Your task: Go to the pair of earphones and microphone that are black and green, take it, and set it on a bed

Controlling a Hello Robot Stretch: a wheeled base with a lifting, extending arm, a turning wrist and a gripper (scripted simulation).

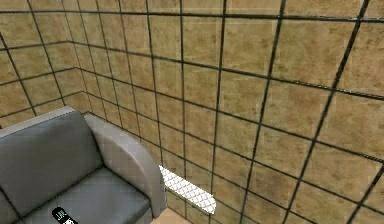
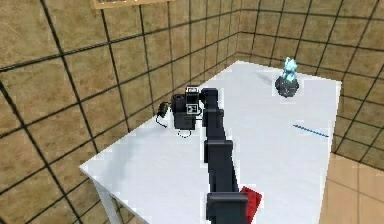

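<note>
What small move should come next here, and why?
Probably shift the base toward the arm side view's right: the gripper sits near the left edge of the white table, while the dark-and-teal thing, perhaps the earphones, stands well right of it. Whether the gripper holds anything, I cannot tell.

a small thing (image 2: 288, 80) sits on the white table (image 2: 250, 140), close to the table's far corner. its bottom part is dark, almost black. its top part is pale blue-green. it looks like a little lump that stands up. it is too small to tell if it is the earphones.
</note>
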